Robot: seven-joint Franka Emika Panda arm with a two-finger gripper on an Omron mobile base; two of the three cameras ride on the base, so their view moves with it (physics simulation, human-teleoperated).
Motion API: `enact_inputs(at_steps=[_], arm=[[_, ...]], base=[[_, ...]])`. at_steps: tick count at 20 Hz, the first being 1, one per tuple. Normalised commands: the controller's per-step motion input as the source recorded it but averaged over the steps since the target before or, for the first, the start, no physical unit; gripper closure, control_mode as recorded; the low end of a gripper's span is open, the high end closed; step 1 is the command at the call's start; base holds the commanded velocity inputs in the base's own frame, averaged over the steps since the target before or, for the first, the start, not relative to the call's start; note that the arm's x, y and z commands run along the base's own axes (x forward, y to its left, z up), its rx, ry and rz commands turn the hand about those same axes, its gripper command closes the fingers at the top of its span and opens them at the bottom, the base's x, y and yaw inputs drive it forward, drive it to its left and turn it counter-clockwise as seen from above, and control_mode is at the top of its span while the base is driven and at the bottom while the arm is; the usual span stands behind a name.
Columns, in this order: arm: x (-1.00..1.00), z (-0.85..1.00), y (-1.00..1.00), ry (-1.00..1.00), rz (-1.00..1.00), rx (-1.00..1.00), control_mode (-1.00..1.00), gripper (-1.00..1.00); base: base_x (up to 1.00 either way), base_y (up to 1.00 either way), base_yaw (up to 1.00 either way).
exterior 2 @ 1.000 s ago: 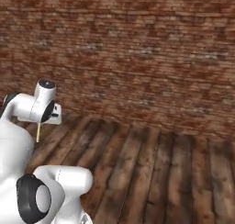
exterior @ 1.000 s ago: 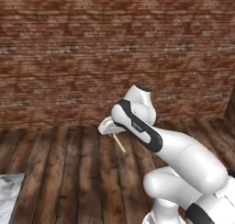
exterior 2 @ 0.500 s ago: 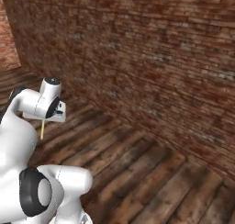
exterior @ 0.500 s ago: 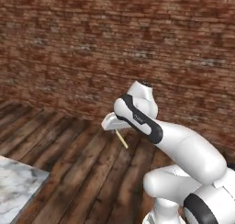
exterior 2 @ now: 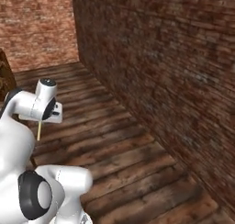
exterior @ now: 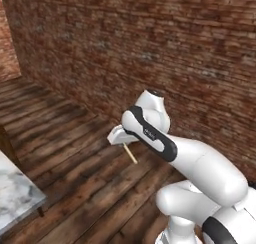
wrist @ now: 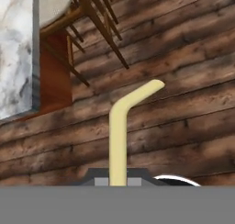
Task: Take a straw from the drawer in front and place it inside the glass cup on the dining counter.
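The thin, pale yellow bent straw (wrist: pixel 118 140) is clamped between the closed tips of the white arm's two-finger gripper (exterior: pixel 121 140) and hangs out below the hand, over the dark plank floor (exterior: pixel 95 188). The step in hand is judged to be the carry toward the white, grey-veined marble dining counter (exterior: pixel 15 198), a corner of which is seen at the lower left of the left base view. For this to be done well, the grip should be kept firm and the hand level while the base is driven, so that the light straw is not swung loose or knocked against the wooden chair (wrist: pixel 92 16) standing at the counter's edge. The glass cup must be found before the hand is lowered. In the hand view the straw is seen as a smooth, matte tube, straight along its lower length and bent to one side near its free end.
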Motion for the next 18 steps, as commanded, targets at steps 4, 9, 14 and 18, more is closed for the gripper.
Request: enact_inputs(at_steps=[4, 9, 14, 18], arm=[[0.0, 0.0, 0.0, 0.0, 0.0, 0.0, 1.0, 1.0], [0.0, 0.0, 0.0, 0.0, 0.0, 0.0, 1.0, 1.0], [0.0, 0.0, 0.0, 0.0, 0.0, 0.0, 1.0, 1.0], [0.0, 0.0, 0.0, 0.0, 0.0, 0.0, 1.0, 1.0]], base=[[0.74, -0.47, 0.48], [0.78, -0.48, 0.48], [0.88, -0.36, 0.4], [1.0, -0.1, 0.2]])
